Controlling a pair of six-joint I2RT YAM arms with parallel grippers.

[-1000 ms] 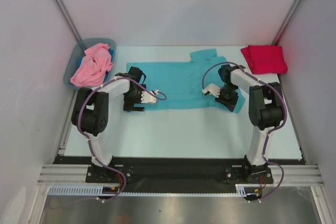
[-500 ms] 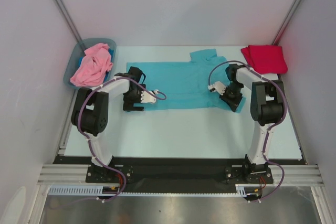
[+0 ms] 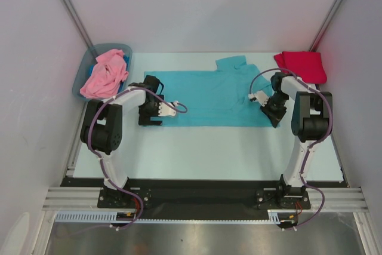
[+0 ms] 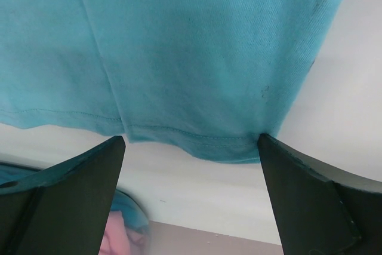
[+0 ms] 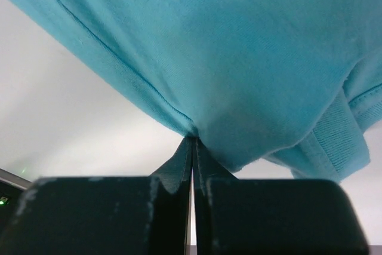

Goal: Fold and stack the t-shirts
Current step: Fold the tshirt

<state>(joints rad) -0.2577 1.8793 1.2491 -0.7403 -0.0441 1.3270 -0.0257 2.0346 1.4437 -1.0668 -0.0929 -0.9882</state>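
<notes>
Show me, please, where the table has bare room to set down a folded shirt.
Free: the broad strip of table between the teal t-shirt and the near edge. Crowded: the far side, holding grey-blue bin, pink t-shirt and red t-shirt.

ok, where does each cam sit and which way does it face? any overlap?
Top external: above and behind the bases, looking down at the table; shows left arm, right arm, teal t-shirt spread out, red t-shirt far right, pink t-shirt in the bin.
Left wrist: on the left arm, facing the teal hem through the open left gripper.
Right wrist: on the right arm, facing the shut right gripper pinching teal cloth.
Shared: all three see the teal t-shirt.
</notes>
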